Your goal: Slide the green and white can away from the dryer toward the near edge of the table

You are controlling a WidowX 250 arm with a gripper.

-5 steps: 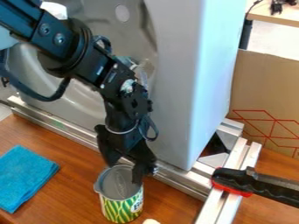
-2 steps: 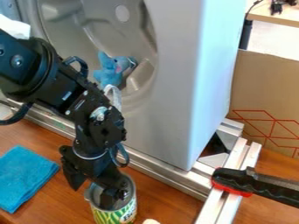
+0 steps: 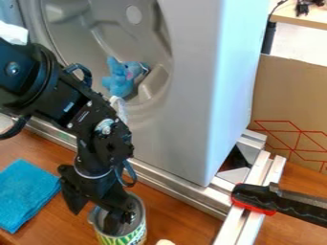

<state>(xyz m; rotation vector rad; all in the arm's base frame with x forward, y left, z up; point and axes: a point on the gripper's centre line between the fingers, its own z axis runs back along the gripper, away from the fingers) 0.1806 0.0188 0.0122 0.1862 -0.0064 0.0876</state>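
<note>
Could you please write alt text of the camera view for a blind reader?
A black robot gripper, fingers apart, is at an open can on a wooden table, one finger inside it. A folded blue cloth lies nearby; behind, a blue toy rests in a grey basin.

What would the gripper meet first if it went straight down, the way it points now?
Probably the can: one finger of the gripper is inside its opening, so its inside comes first. The other finger points toward the wooden table outside; depth is unclear.
</note>
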